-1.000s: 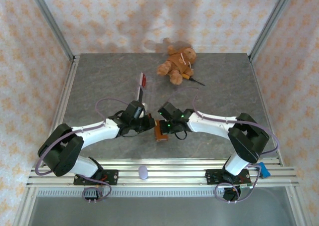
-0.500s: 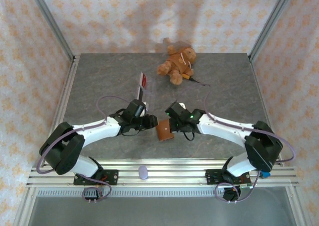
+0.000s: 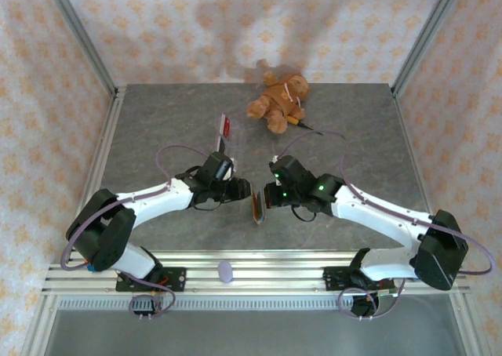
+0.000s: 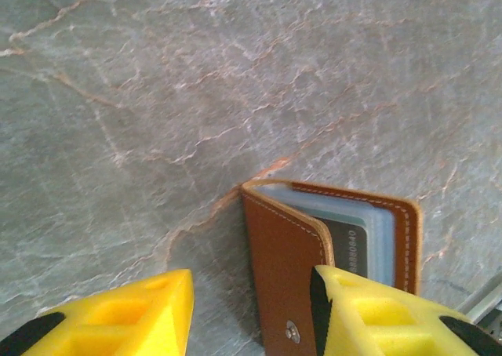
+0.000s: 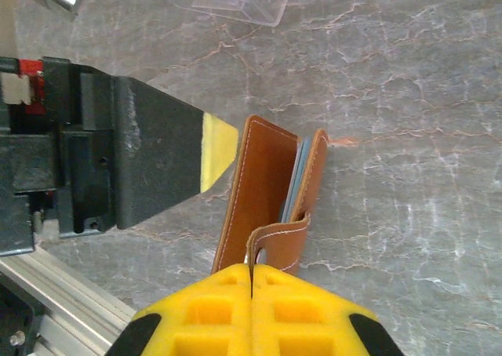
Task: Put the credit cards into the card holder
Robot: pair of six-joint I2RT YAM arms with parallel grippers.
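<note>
Brown leather card holder (image 3: pixel 257 207) standing edgewise mid-frame, long axis running up-down | right hand (image 5: pixel 251 274) clamping its strap (image 5: pixel 278 234) from the right | left hand (image 4: pixel 251 281) flanking left, gaping, gripping nothing.

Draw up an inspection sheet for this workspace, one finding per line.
Surface: grey marbled table.
Job's things: holder standing on edge, ajar, dark card inside; red card farther back.
Clutter: teddy at far edge; purple blob on rail.
Hands: left hand open beside holder; right hand shut on its strap.
Cables: purple loops left and right.
Surroundings: patterned walls, metal frame.
</note>
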